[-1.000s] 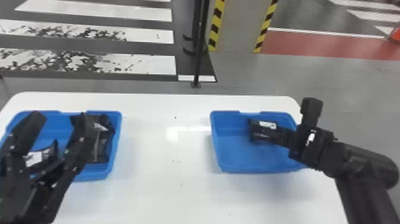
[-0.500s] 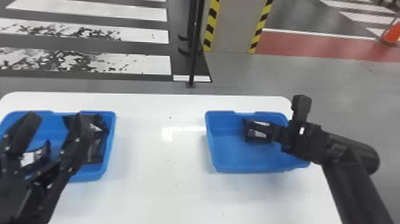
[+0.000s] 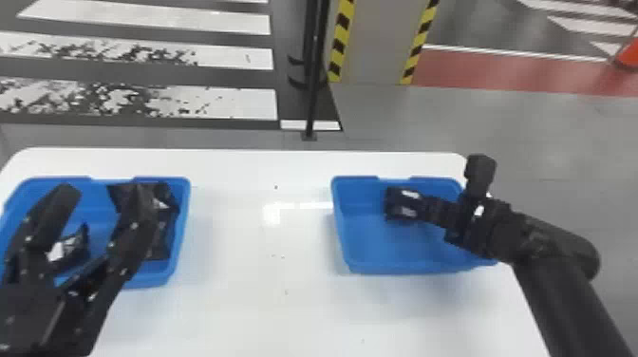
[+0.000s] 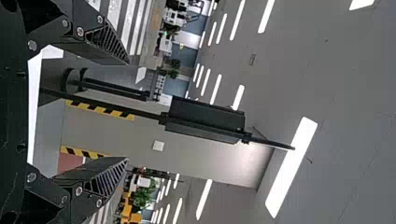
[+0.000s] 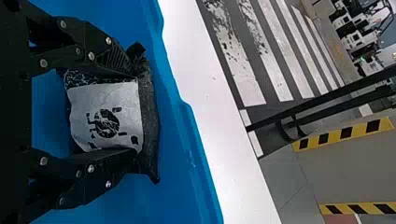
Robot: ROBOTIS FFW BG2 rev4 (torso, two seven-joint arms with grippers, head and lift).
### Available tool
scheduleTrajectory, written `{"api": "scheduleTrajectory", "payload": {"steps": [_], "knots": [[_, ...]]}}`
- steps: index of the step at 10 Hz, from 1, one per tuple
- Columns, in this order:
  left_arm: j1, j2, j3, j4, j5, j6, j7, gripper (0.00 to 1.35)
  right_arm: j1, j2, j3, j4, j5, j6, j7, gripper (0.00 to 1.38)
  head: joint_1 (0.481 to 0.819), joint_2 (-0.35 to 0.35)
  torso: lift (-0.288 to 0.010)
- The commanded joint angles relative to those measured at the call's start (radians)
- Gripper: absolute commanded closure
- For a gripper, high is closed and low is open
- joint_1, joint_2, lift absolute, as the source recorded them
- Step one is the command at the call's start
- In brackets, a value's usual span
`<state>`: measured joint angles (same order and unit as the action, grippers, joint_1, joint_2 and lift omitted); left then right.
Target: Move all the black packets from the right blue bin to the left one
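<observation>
My left gripper (image 3: pixel 102 194) is open over the left blue bin (image 3: pixel 185 209), and its open fingers (image 4: pixel 109 182) also show in the left wrist view. Black packets lie in that bin: one (image 3: pixel 164 237) along its right side, another (image 3: pixel 76 249) with a white label seen between the fingers. In the right blue bin (image 3: pixel 389 266), my right gripper (image 3: pixel 420 206) is closing on a black packet (image 3: pixel 396 204) towards the back. The right wrist view has the right gripper (image 5: pixel 135 114) closing on the sides of this packet (image 5: pixel 150 121), its white label between the fingers.
Both bins stand on a white table (image 3: pixel 266 308), with a wide gap of tabletop between them. The right bin's wall (image 5: pixel 187 140) runs close past the packet. Behind the table are a black post (image 3: pixel 313 71) and a pillar (image 3: pixel 379 42) with striped edges.
The right gripper has moved a little left relative to the bin, and the packet has shifted slightly left with it. The left gripper stays over the left bin. The head view has swayed slightly.
</observation>
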<state>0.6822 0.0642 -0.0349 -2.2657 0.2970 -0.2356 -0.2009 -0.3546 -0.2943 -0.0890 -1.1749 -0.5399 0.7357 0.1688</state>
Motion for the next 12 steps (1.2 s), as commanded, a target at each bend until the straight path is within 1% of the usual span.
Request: {"api": "scheduleTrajectory", "payload": {"steps": [1,2,3,6,7,8,9,10,12], "knots": [[0.000,0.000,0.003,0.004,0.002,-0.003,-0.003,0.33,0.038,0.004,-0.001,-0.027,-0.068,-0.002,0.000,1.13,0.695,-0.155,-0.140],[0.000,0.000,0.003,0.004,0.002,-0.003,-0.005,0.33,0.070,0.009,-0.001,-0.051,-0.122,-0.002,0.002,1.16,0.695,-0.146,-0.140],[0.003,0.000,0.005,0.004,0.004,-0.005,-0.005,0.33,0.109,0.014,-0.003,-0.100,-0.162,-0.002,0.005,1.16,0.695,-0.132,-0.140],[0.005,0.000,0.007,0.006,0.004,-0.020,-0.005,0.33,0.291,0.026,-0.011,-0.387,-0.371,0.035,0.008,1.16,0.695,-0.083,-0.140],[0.005,0.000,0.007,0.006,0.004,-0.020,-0.005,0.33,0.337,0.033,-0.025,-0.481,-0.421,0.042,0.011,1.16,0.695,-0.051,-0.140],[0.003,-0.001,0.007,0.011,0.002,-0.034,-0.005,0.33,0.345,0.037,-0.029,-0.522,-0.487,0.042,0.038,1.16,0.695,-0.025,-0.140],[0.000,-0.001,0.007,0.016,-0.010,-0.047,-0.003,0.33,0.323,0.041,-0.027,-0.530,-0.569,0.077,0.077,1.16,0.695,0.000,-0.140],[-0.007,-0.001,0.003,0.016,-0.036,-0.047,0.003,0.33,0.286,0.047,-0.017,-0.503,-0.682,0.123,0.121,1.16,0.695,0.015,-0.140],[-0.015,-0.001,0.001,0.016,-0.072,-0.015,0.006,0.33,0.232,0.044,0.113,-0.463,-0.970,0.187,0.158,1.16,0.695,0.086,-0.140]]}}
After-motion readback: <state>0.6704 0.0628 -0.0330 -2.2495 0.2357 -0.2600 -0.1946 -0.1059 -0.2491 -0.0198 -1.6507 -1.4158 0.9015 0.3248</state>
